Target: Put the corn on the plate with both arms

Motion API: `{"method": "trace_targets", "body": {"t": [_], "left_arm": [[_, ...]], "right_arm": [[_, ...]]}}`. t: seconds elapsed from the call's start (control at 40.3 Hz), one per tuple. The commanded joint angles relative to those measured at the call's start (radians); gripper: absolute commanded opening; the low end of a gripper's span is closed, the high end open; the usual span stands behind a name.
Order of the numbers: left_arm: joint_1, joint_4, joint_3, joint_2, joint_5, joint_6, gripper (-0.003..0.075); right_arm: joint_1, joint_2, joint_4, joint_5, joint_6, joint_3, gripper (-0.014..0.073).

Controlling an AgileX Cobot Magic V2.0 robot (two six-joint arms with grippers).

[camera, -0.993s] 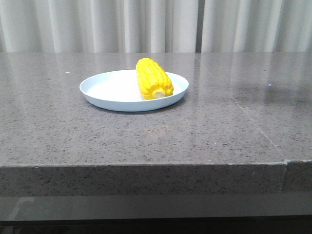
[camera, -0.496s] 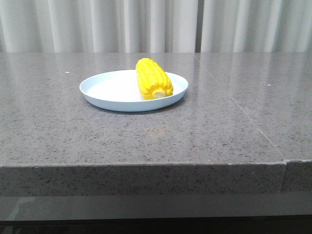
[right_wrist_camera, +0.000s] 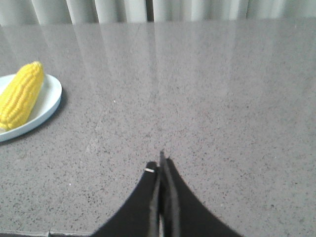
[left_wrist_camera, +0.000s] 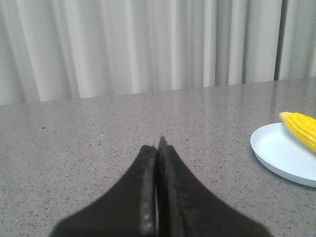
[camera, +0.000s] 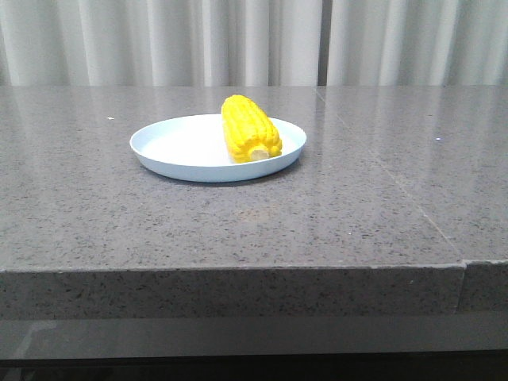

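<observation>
1. The left gripper (left_wrist_camera: pixel 157 148) shows only in its own wrist view: its two black fingers are pressed flat together with nothing between them, and they hang over bare grey stone well apart from the plate.
2. The pale blue plate (camera: pixel 171 155) sits on the speckled grey stone table (camera: pixel 95 222), a little left of the table's middle and nearer the far edge than the near edge.
3. The corn cob (camera: pixel 249 128) lies inside the plate, on its right half, with its pale cream stub end turned toward the table's near edge and its rounded tip toward the far edge.
4. The stub end seems to rest against the plate's near rim, though the front view is too flat to be sure of contact.
5. A seam in the stone runs from the far edge toward the table's near right corner, to the right of the plate.
6. The right gripper (right_wrist_camera: pixel 162 168) is likewise clenched on nothing, its fingers meeting in a thin line above the table, well apart from the plate and cob.
7. Pale pleated curtains (camera: pixel 159 40) hang behind the table's far edge.
</observation>
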Motion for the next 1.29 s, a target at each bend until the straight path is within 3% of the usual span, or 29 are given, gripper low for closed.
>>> {"method": "trace_targets", "body": {"t": [0.0,1.266], "left_arm": [[-0.007,0.000,-0.026,0.011,-0.086,-0.010,-0.0020],[0.024,-0.002,0.013,-0.016,-0.116,-0.010,-0.0020]], "right_arm": [[-0.004,-0.031,-0.012,-0.099,-0.009,-0.013,-0.0089],[-0.004,-0.039,-0.012,-0.094,-0.009,-0.013,-0.0089]]}}
